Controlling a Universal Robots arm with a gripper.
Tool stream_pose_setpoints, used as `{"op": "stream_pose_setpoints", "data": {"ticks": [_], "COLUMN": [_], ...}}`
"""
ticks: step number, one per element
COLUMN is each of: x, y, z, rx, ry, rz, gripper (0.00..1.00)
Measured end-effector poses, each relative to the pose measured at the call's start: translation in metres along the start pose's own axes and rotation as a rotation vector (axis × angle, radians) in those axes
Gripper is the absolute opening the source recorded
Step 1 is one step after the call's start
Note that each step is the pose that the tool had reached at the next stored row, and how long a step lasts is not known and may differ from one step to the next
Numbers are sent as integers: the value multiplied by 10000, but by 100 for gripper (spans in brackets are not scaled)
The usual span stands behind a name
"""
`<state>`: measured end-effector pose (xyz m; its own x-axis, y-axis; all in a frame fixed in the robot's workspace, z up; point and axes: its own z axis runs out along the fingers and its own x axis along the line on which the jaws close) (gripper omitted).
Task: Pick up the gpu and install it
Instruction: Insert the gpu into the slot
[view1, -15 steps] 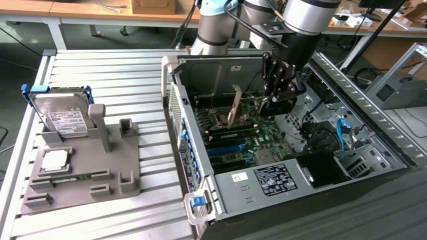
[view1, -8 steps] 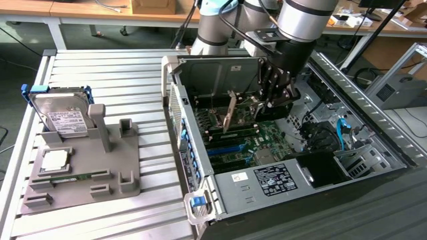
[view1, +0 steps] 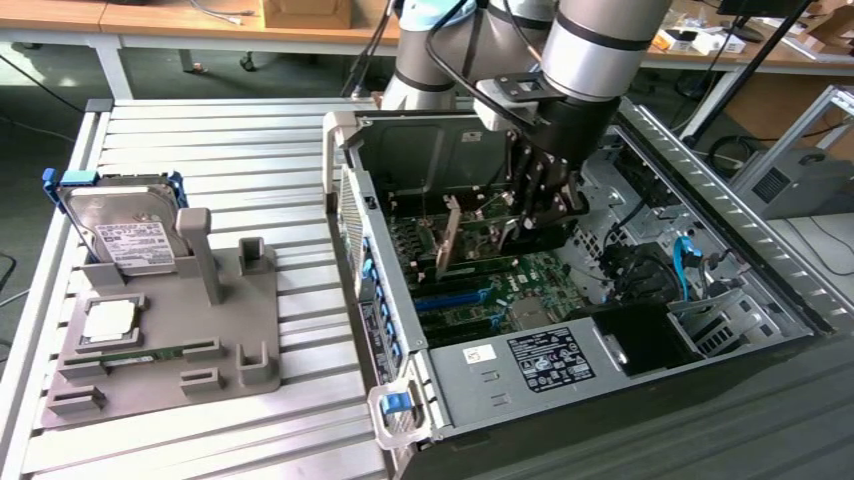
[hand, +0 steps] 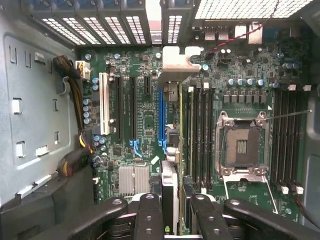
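Observation:
The gpu (view1: 470, 238) is a thin dark card standing on edge inside the open computer case (view1: 747, 250), just over the green motherboard (view1: 514, 290). Its narrow metal bracket (view1: 450, 235) faces the case's slotted rear wall. My gripper (view1: 545, 205) reaches down into the case and is shut on the card's other end. In the wrist view the gpu (hand: 171, 185) runs edge-on between my black fingers (hand: 149, 215), right beside the long blue slot (hand: 161, 117). Its silver bracket (hand: 176, 62) is still short of the rear slot openings.
A grey fixture (view1: 200, 350) on the slatted table holds a silver hard drive (view1: 123, 232) in a blue frame, a small square chip (view1: 110, 318) and a memory stick (view1: 147, 352). Inside the case are the CPU socket (hand: 242, 145), a cable bundle (hand: 75, 100) and blue cables (view1: 683, 262).

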<state>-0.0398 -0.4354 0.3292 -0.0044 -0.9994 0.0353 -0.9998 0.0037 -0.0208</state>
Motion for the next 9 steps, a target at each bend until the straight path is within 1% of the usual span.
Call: {"op": "stream_pose_setpoints", "data": {"ticks": [1, 3, 7, 8, 9], "x": [12, 43, 77, 89, 89], "y": [14, 88, 179, 208, 213], "z": [9, 30, 54, 79, 93], "rx": [0, 0, 3, 4, 3], "ry": [-1, 0, 0, -2, -1], "rz": [0, 1, 0, -2, 0], "gripper": [27, 27, 27, 27, 27]}}
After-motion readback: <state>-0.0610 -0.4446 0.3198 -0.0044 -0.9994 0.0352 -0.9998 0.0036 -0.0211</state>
